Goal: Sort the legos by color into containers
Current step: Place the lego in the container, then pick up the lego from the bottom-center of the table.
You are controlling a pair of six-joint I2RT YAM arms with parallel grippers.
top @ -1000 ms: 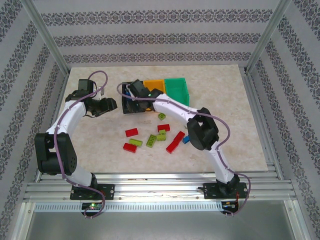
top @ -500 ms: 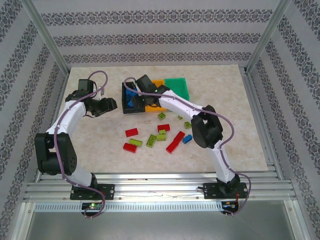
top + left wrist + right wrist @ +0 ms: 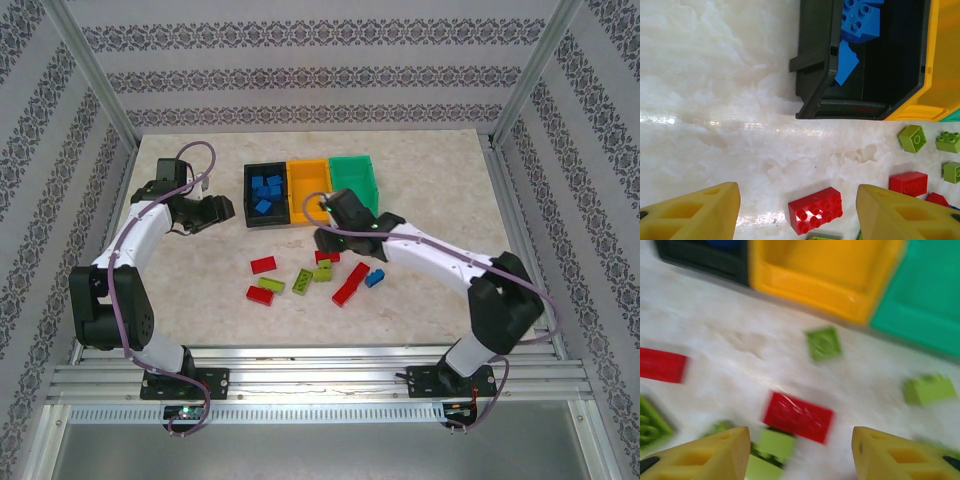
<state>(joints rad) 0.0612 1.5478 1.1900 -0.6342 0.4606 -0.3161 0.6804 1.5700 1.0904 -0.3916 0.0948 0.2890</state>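
Right tool point(image 3: 799, 452) hangs open and empty, well above the surface point(image 3: 740, 340); a red lego point(image 3: 797, 416) lies just ahead, between its fingers point(image 3: 700, 455), long axis running nearly finger to finger. Orange-yellow bin point(image 3: 805, 290) stands beyond. Right arm point(image 3: 430, 255) is nearest, and a wrist turn looks wise.

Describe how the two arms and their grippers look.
The left arm and right arm are white links with chunky black joints, a purple cable looped along each. The left gripper and right gripper have blocky yellow fingers with recessed pockets.

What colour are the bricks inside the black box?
Blue. The bricks in the black box show best from the top camera.
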